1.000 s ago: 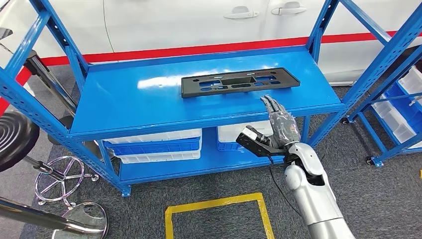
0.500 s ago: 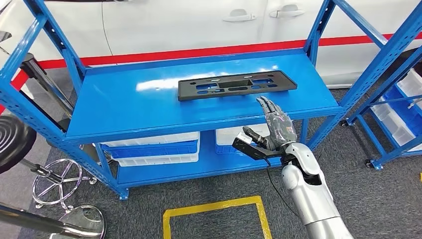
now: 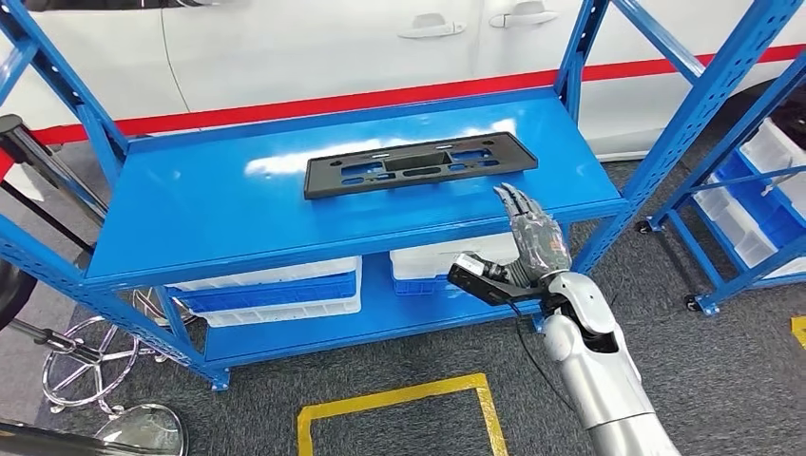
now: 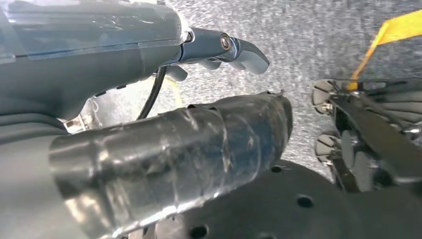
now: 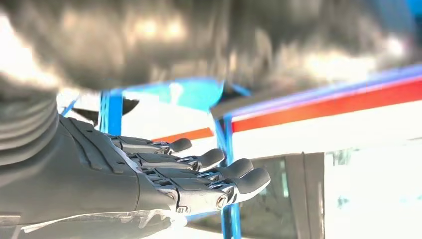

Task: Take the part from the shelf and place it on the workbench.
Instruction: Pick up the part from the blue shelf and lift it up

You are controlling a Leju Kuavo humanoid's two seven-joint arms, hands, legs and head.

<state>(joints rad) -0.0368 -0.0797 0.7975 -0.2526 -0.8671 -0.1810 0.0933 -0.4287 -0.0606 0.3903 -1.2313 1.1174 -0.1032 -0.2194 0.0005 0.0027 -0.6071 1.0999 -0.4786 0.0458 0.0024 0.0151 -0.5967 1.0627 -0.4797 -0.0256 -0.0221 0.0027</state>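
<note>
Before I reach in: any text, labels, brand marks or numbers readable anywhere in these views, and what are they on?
No readable text in any view.
Black part on the blue shelf: moulded cut-outs, no lettering visible.
White bins on the lower level: no labels seen.
White car behind: a red stripe, no writing.
Yellow floor marking: a plain outline, no characters.
Right robot hand: no markings legible.

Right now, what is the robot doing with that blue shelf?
The robot is reaching its right robot hand toward a flat black part lying on the top level of the blue shelf. The fingers are stretched out and hold nothing, and the hand is at the shelf's front edge, not touching the part. White and blue bins sit on the lower level. The left robot hand hangs down by the floor.
</note>
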